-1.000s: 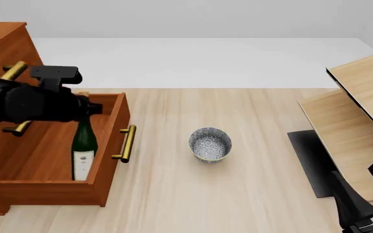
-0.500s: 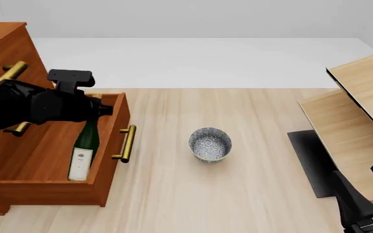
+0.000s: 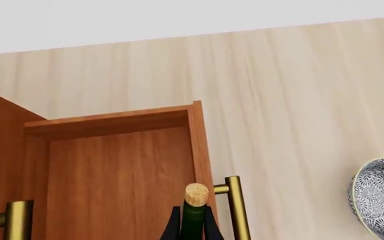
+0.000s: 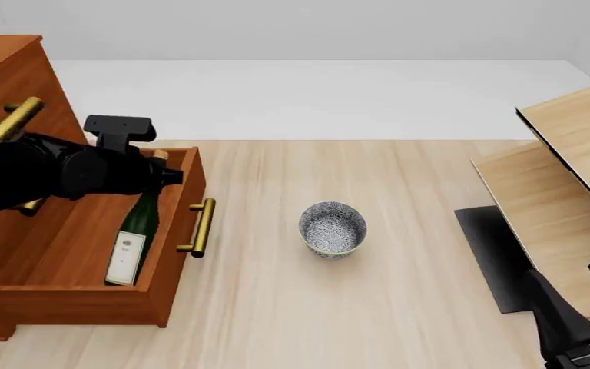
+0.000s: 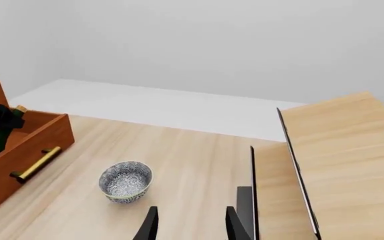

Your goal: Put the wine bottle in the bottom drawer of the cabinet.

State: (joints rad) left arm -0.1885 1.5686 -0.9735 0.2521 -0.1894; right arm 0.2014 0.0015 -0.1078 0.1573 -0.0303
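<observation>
Left gripper [image 4: 162, 175] clamped on the neck of the wine bottle [image 4: 134, 231], which leans inside the pulled-out bottom drawer [image 4: 64, 296].

In the left wrist view the dark fingers [image 3: 172, 226] press both sides of the bottle's neck just under its tan cork. The bottle tilts, its base toward 7 o'clock on the drawer's floor and its cork toward 1 o'clock by the drawer's front panel, white label facing up. The drawer juts out of the cabinet [image 4: 8, 77] at the frame's 9 o'clock, and its brass handle [image 4: 202, 227] faces the grey speckled bowl [image 4: 332, 228], which sits well apart at 3 o'clock from the drawer. The right gripper [image 5: 189, 225] hangs open over the floor at 5 o'clock, holding nothing, beside pale wood furniture [image 4: 571, 154].
</observation>
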